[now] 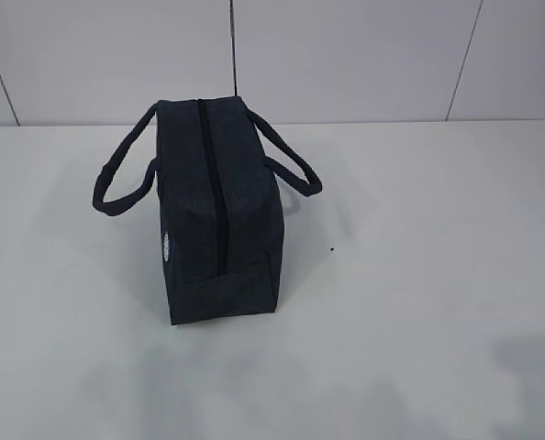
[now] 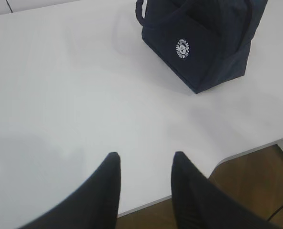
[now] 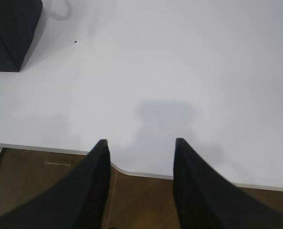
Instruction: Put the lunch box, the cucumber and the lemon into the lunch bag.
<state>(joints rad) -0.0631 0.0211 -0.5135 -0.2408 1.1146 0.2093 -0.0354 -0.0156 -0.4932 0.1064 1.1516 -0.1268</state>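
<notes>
The dark navy lunch bag (image 1: 213,215) stands on the white table (image 1: 419,275), left of centre, its black zipper (image 1: 219,211) running along the top and looking closed. Its handles hang to both sides. The bag's side with the round white logo (image 2: 183,49) shows at the top right of the left wrist view, and only a corner of the lunch bag (image 3: 13,33) shows at the top left of the right wrist view. My left gripper (image 2: 146,156) is open and empty over the table's near edge. My right gripper (image 3: 141,142) is open and empty too. Lunch box, cucumber and lemon are out of view.
A tiny dark speck (image 1: 333,247) lies on the table right of the bag. The table's front edge (image 3: 146,174) runs under both grippers, with brown floor (image 3: 141,205) below. A tiled wall (image 1: 346,55) stands behind the table.
</notes>
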